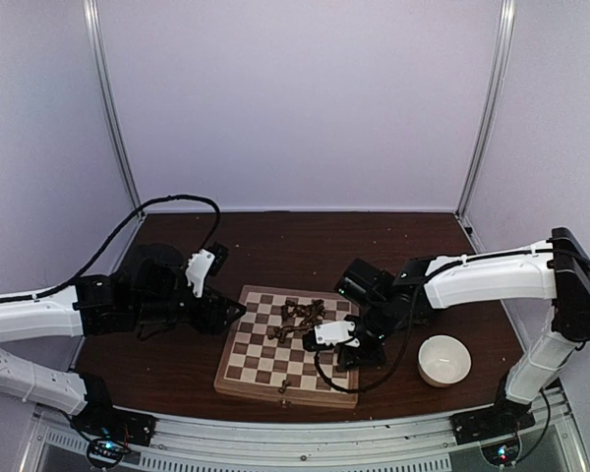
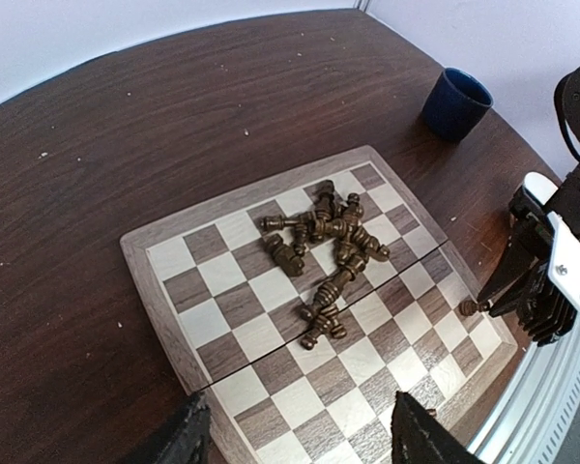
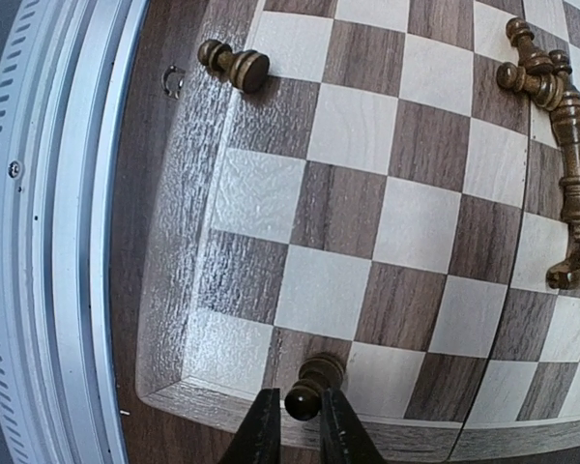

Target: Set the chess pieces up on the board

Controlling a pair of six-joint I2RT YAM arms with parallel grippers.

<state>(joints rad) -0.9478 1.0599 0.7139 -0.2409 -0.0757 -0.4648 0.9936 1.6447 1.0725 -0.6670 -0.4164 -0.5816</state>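
Gripping one pawn [image 3: 309, 385] by its head, the right jaws are holding it upright on the edge row of the board [image 3: 179, 290], beside the corner, while the left jaws are hovering wide open, empty, farther off across the heaped chess pieces [image 2: 331, 242].

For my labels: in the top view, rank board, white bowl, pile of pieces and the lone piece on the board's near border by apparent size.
1. board, largest.
2. bowl and pile look about alike; no ranking between them.
3. lone piece, smallest.
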